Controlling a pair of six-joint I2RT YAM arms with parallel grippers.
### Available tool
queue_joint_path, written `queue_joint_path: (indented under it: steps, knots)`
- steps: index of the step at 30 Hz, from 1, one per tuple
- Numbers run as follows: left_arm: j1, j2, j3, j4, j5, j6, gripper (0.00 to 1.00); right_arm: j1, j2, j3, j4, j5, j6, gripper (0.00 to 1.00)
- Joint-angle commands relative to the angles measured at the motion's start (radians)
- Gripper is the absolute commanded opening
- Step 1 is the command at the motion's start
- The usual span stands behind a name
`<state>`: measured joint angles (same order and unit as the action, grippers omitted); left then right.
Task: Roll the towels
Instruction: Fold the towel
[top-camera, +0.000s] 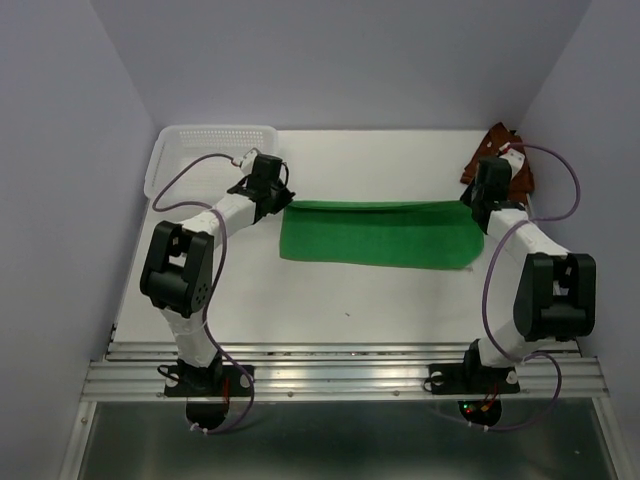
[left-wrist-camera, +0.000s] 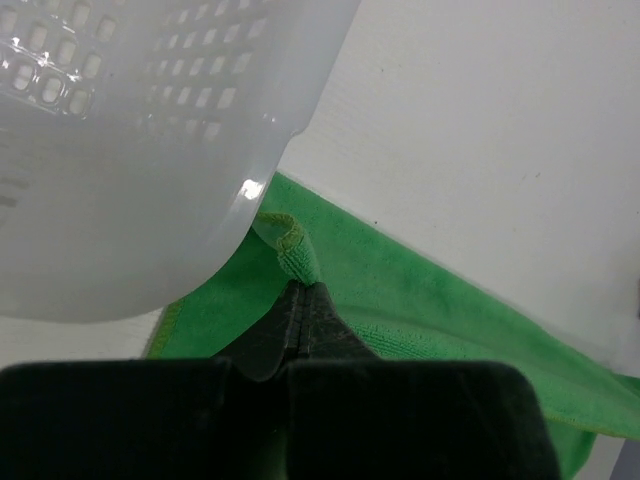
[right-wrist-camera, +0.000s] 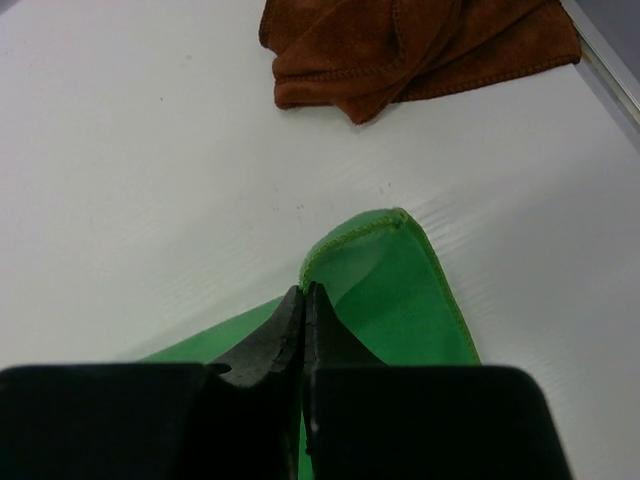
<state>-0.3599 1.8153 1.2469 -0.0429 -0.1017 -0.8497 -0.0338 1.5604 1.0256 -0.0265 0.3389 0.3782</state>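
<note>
**Both claws had the green towel (top-camera: 375, 235) by its far corners!**
It lay mid-table, long axis running 9 to 3 o'clock. The left gripper (left-wrist-camera: 303, 295) was pinched tight on the 9 o'clock far corner and the right gripper (right-wrist-camera: 303, 295) was clamped on the 3 o'clock one. The cloth spread toward 6 o'clock from both, likely the way to roll. The rust towel (right-wrist-camera: 420, 45) sat crumpled at 1 o'clock, nearer the right arm. The white basket (top-camera: 210, 130) at 11 o'clock showed no towel inside.

Bright green towel (top-camera: 380, 235), rust-brown towel (right-wrist-camera: 420, 45), white perforated basket (top-camera: 215, 140), white table (top-camera: 350, 295), pale lilac walls (top-camera: 350, 60)
</note>
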Motion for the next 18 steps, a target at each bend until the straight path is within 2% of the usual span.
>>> queue_joint_path:
  steps: [1,18]
  knots:
    - [-0.004,-0.106,-0.062,0.003,-0.009,-0.011,0.0,-0.014,-0.083,-0.048,-0.032,-0.009,0.024,0.01]
    - [-0.048,-0.221,-0.165,-0.057,-0.047,-0.026,0.0,-0.014,-0.293,-0.18,-0.141,-0.001,0.053,0.02]
